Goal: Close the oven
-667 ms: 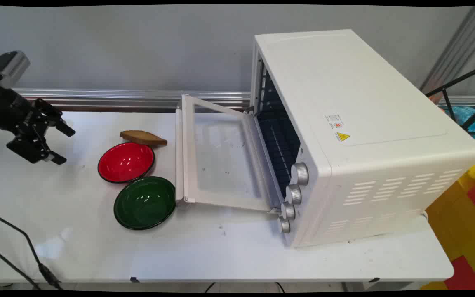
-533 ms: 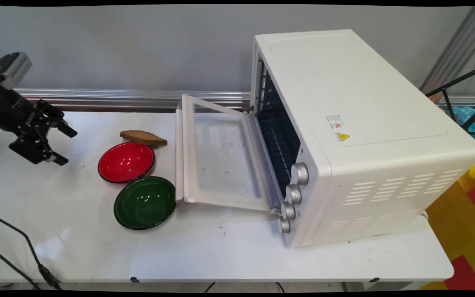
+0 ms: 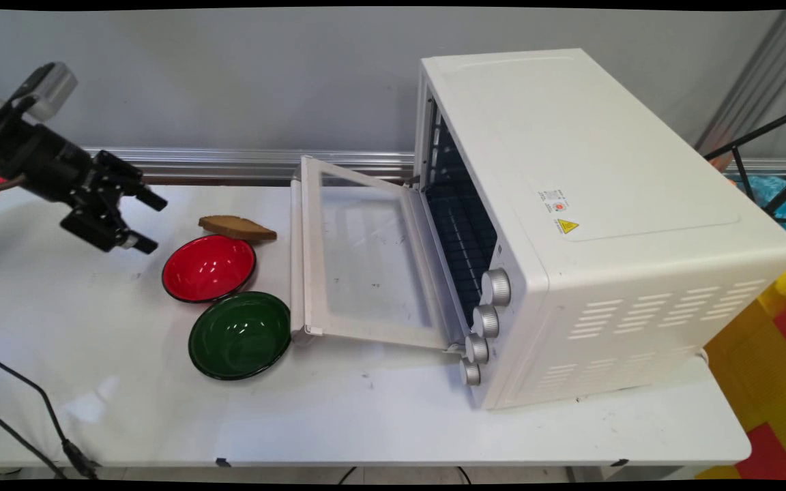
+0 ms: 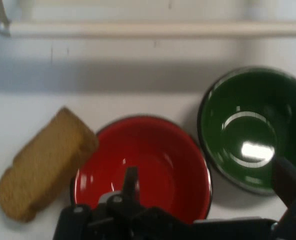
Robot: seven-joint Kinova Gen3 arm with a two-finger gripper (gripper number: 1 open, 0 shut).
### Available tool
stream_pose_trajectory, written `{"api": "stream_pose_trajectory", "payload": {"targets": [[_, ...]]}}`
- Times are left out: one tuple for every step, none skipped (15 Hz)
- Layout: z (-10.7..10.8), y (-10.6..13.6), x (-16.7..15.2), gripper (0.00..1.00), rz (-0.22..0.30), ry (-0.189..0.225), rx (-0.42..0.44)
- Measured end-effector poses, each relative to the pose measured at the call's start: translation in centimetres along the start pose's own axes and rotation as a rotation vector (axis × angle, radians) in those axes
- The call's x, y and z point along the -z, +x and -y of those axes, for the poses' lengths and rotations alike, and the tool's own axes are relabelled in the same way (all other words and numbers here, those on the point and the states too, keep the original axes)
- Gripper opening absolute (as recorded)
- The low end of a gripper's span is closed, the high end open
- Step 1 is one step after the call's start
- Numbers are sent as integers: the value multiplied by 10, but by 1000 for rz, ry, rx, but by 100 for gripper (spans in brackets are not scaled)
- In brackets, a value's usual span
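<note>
On the white worktop, the gripper hovers at the left with fingers spread apart and grasping nothing. Just right of it lie a bread slice, a red bowl, a green bowl, then the toaster oven with its door lowered.

Glossy enamel-like finish is seen on round red bowl and round green bowl; brown bread slice rough, matt; white oven smooth, with glass door and metal knobs; white surface matt.

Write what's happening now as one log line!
hand: open, empty | nearest: red bowl | beside: bread slice, green bowl | oven door: open
</note>
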State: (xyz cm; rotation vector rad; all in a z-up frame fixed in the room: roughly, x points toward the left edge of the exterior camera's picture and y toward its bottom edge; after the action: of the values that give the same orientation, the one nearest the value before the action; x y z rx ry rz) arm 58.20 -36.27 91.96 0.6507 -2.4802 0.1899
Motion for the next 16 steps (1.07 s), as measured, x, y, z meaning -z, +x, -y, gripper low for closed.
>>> {"api": "stream_pose_trajectory", "payload": {"targets": [[1, 3, -2, 100, -17, 0, 2], [3, 5, -4, 100, -29, -1, 1], [4, 7, -6, 100, -41, -1, 0], [5, 8, -7, 100, -49, -2, 0], [6, 9, -8, 100, -56, -2, -1], [6, 10, -8, 0, -61, -5, -3], [7, 10, -10, 0, -63, -6, -3], [8, 10, -10, 0, -63, -7, -3], [9, 11, -13, 0, -63, -10, -4], [10, 10, -15, 0, -62, -12, -4], [11, 10, -17, 0, -63, -14, -4], [12, 10, -20, 0, -65, -15, -3], [13, 10, -25, 0, -68, -17, -3], [15, 11, -29, 0, -73, -19, -4], [17, 12, -34, 0, -78, -21, -6], [18, 13, -38, 0, -83, -21, -7]]}}
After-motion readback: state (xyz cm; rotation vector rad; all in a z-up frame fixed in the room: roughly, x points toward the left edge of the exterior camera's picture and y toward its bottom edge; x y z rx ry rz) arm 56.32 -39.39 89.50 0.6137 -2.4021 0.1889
